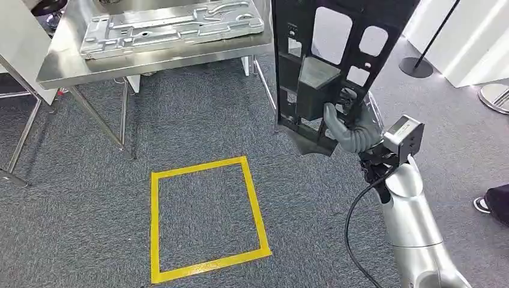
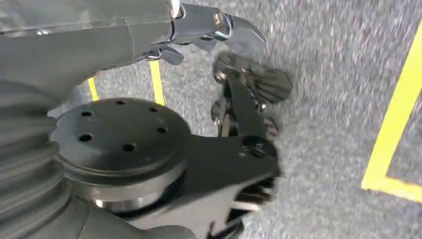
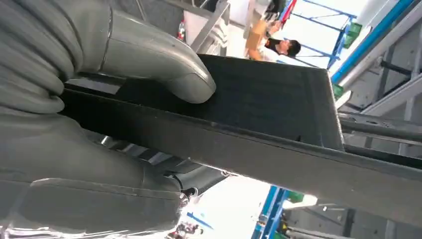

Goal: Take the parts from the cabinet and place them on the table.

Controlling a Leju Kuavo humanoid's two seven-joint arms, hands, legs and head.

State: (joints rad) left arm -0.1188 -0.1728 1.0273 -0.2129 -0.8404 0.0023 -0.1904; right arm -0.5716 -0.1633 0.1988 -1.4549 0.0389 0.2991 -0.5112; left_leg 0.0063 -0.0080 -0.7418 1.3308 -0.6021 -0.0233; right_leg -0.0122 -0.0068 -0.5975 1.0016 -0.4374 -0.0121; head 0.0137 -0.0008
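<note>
- Carpet [image 1: 198, 120], grey, is seen under everything, with a square of yellow tape [image 1: 207, 219] marked on it.
- Steel table [image 1: 60, 72] is seen at the far left, beyond the square; a pressed metal panel [image 1: 174, 27] is laid flat on it.
- Black part [image 1: 324, 66], a tall frame pierced with openings, is held upright off the floor, just right of the table's edge.
- Right arm [image 1: 414, 228] is raised from below, forearm angled up to the part's lower end.
- Right hand [image 1: 351, 129] is closed on the black part, thumb [image 3: 164, 69] pressed flat on its face.
- Left hand [image 2: 244, 99] is pointed at the carpet, blurred; whether its fingers are spread or curled cannot be told.
- No legible writing or label is made out.
</note>
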